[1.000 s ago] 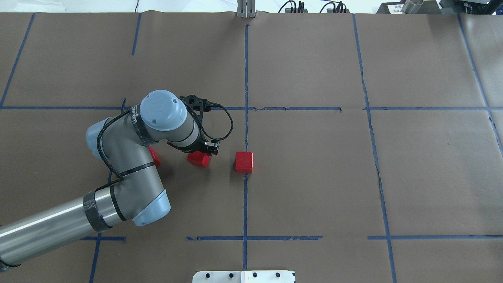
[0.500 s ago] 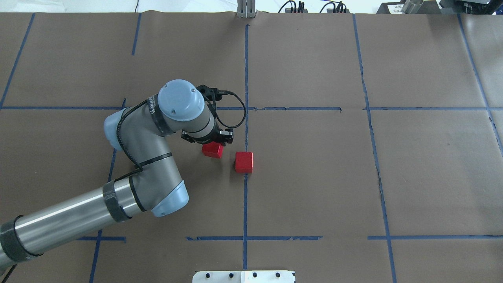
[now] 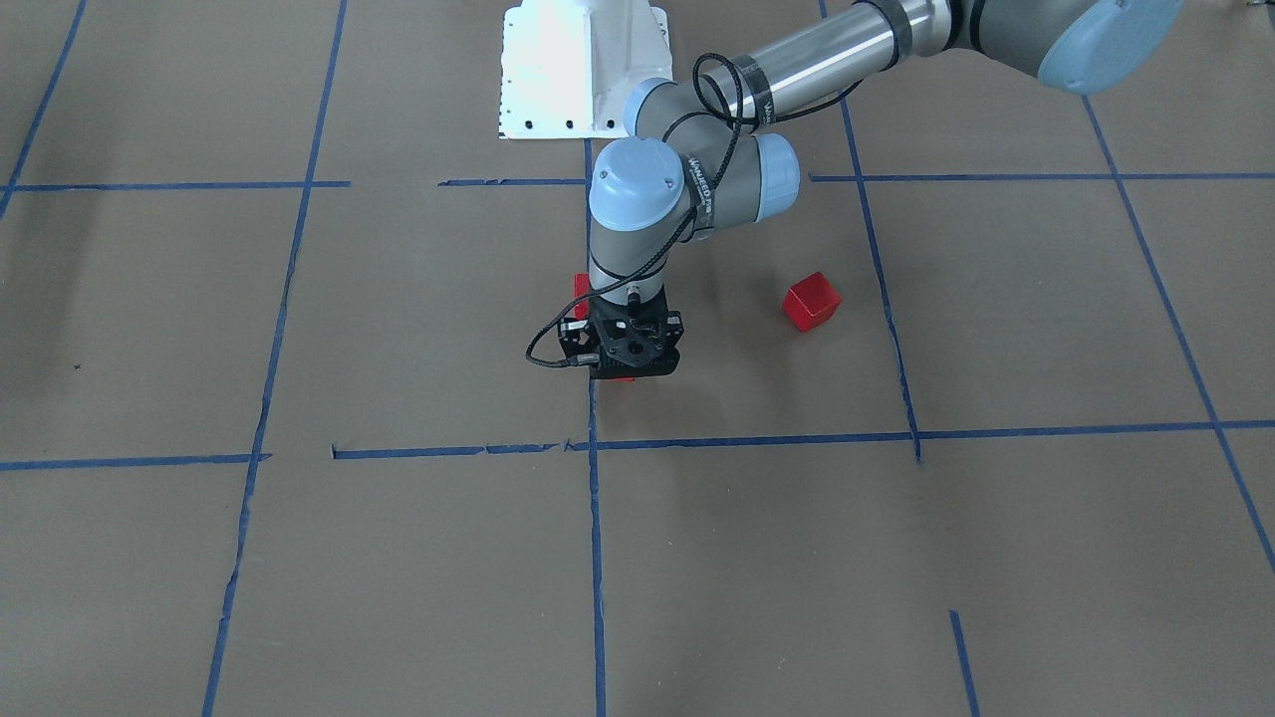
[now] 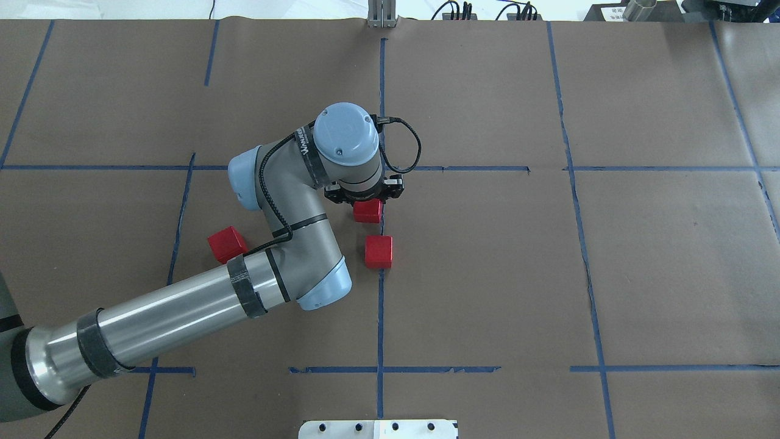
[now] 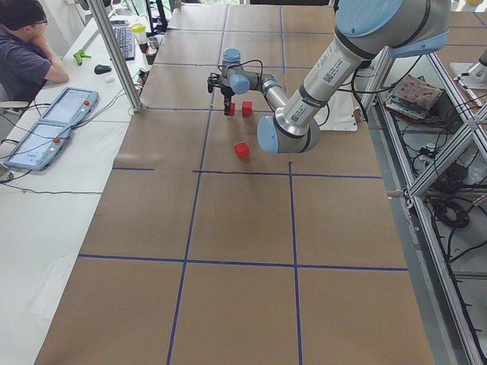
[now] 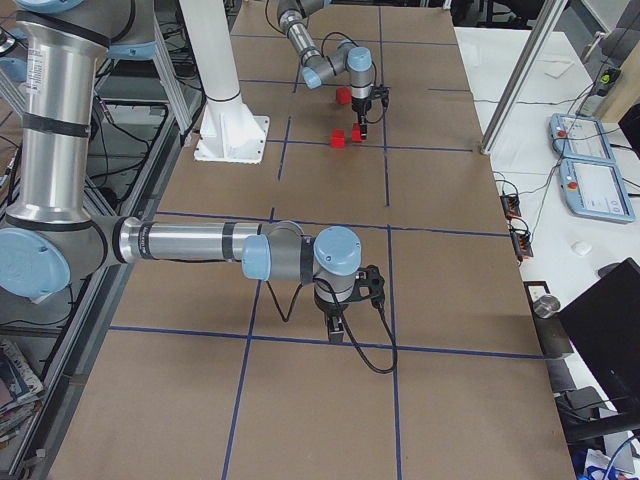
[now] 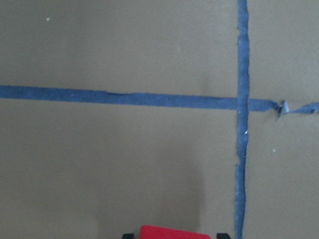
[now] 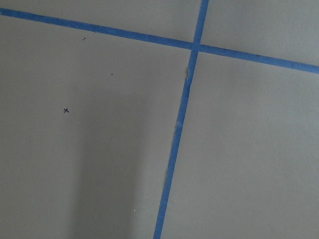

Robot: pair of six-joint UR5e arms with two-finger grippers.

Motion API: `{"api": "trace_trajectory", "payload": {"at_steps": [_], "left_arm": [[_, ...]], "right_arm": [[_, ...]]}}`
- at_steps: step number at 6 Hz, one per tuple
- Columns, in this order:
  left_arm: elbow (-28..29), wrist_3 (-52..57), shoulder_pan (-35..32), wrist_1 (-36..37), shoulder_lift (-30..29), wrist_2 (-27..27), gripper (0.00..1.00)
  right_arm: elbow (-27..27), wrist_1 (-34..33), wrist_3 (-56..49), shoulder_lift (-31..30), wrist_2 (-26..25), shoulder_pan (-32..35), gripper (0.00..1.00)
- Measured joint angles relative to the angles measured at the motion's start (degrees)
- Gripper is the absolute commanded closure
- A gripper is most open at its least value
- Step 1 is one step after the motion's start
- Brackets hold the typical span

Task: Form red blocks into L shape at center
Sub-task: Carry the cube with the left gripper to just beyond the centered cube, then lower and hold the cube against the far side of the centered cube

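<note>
My left gripper is shut on a red block and holds it low over the center, just beyond a second red block that rests on the vertical blue tape line. In the left wrist view the held block shows at the bottom edge between the fingertips. A third red block lies apart to the left, beside my left forearm. From the front, the gripper covers most of the held block. My right gripper shows only in the exterior right view; it is empty, but I cannot tell whether it is open or closed.
The white robot base plate sits at the near table edge. A metal post stands at the far edge. A person sits at a side desk with tablets. Brown paper with blue grid lines extends all around.
My left arm has swung right and away from the robot, carrying the red block from left of the resting block to just beyond it. The third block is now uncovered.
</note>
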Motion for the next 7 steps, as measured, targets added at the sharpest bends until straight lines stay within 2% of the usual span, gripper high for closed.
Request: {"api": "trace_trajectory", "payload": {"at_steps": [3,7], "left_arm": [[3.95,-2.24,0.75,1.10,-3.40,-0.15,0.91],[1.77,-2.25,0.90,6.90,-3.61,-0.53,0.91]], "right_arm": [[-0.08,0.00,0.00,0.00,0.00,0.00,0.00],[-0.13,0.00,0.00,0.00,0.00,0.00,0.00]]}}
